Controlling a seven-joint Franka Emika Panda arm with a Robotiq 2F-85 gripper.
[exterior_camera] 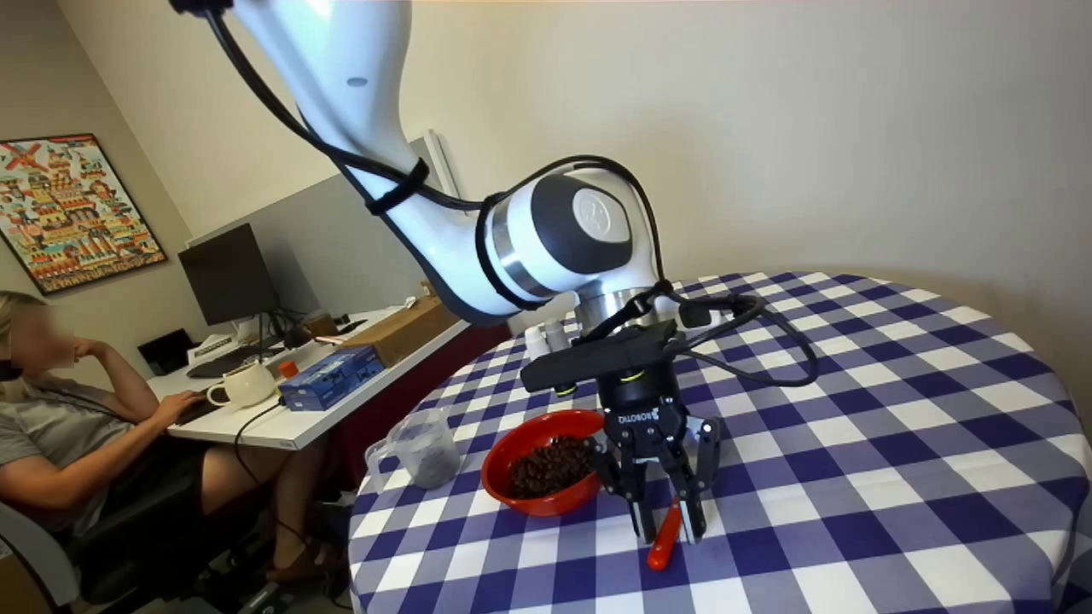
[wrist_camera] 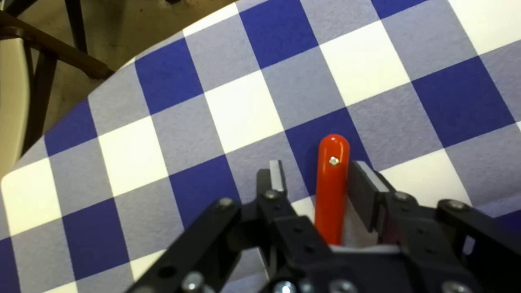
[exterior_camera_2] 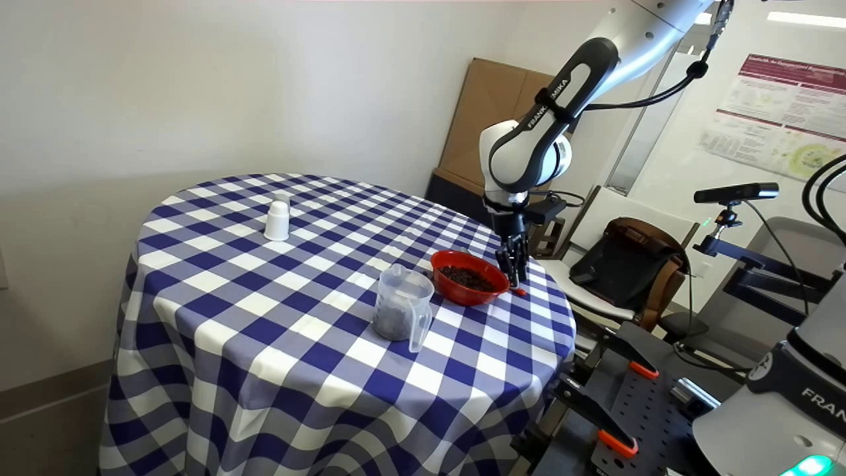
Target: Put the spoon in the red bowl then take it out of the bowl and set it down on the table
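Gripper (exterior_camera: 670, 524): fingers apart, astride the spoon (wrist_camera: 333, 189), daylight showing beside one of them.
Spoon: red handle on the checkered table (exterior_camera: 853, 477), close beside the red bowl (exterior_camera: 546, 506); I can't see its head.
Red bowl: dark bean-like pieces (exterior_camera: 548, 469) inside.
Jug (exterior_camera: 431, 456): clear, across the bowl.

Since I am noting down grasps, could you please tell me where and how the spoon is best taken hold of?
Probably by the spoon's slim red handle, from above, closing across its narrow width. It appears to lie on the checkered table, long sides exposed, and the hand stands open astride it. I cannot make out the head, so I cannot judge that end.
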